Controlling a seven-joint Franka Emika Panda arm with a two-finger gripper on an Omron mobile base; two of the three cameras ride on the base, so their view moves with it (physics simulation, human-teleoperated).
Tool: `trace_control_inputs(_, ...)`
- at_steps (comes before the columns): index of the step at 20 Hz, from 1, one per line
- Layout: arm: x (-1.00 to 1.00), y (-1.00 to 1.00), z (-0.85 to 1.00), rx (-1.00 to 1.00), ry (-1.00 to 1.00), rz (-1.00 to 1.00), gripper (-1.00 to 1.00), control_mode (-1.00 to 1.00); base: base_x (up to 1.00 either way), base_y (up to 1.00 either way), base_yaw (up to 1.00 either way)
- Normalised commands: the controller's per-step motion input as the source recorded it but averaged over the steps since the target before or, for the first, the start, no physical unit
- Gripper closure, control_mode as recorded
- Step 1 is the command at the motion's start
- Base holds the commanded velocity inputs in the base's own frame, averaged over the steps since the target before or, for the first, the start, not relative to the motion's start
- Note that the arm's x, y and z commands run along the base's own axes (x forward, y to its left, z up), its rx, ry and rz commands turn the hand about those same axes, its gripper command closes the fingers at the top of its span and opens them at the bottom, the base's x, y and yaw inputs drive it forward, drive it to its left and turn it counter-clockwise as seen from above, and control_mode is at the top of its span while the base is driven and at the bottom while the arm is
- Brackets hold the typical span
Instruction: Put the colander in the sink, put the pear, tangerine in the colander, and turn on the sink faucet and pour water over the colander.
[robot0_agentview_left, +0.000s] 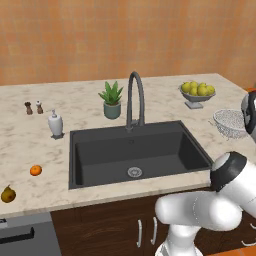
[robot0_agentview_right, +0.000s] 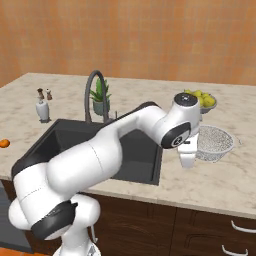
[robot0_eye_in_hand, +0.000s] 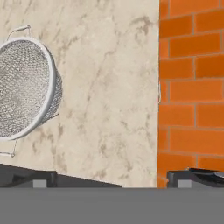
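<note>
Beside the sink's right edge: claw (robot0_agentview_right: 187, 159), over the worktop (robot0_agentview_right: 220, 175), fingers spread wide, holding nothing. Colander (robot0_agentview_right: 215, 141): upright on the worktop just right of the claw, apart from it, in front of the fruit bowl (robot0_agentview_right: 202, 100). Sink (robot0_agentview_left: 135, 150): bare, faucet (robot0_agentview_left: 135, 97) behind. Tangerine (robot0_agentview_left: 35, 170) and pear (robot0_agentview_left: 8, 194): far left worktop. Risk: thin mesh rim; an off-centre pinch may tip or push the colander away.

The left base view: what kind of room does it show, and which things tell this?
A kitchen, rendered in simulation. A dark sink with a gooseneck faucet is set in a marble counter, and a bowl of fruit stands on it.
</note>
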Motion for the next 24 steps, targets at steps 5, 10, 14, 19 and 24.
trace_control_inputs(5,0.37,-0.44,-0.20,0.13,0.00,-0.07,-1.00,-1.00,0.00,0.00,0.00)
trace_control_inputs(10,0.27,-0.48,-0.30,0.13,0.00,0.07,-1.00,-1.00,0.00,0.00,0.00)
trace_control_inputs(14,0.54,-0.29,-0.32,0.08,0.00,0.12,-1.00,-1.00,0.00,0.00,0.00)
trace_control_inputs(19,0.65,-0.28,-0.28,0.05,0.00,0.08,-1.00,-1.00,0.00,0.00,0.00)
trace_control_inputs(24,0.68,-0.35,-0.22,0.04,0.00,0.03,-1.00,-1.00,0.00,0.00,0.00)
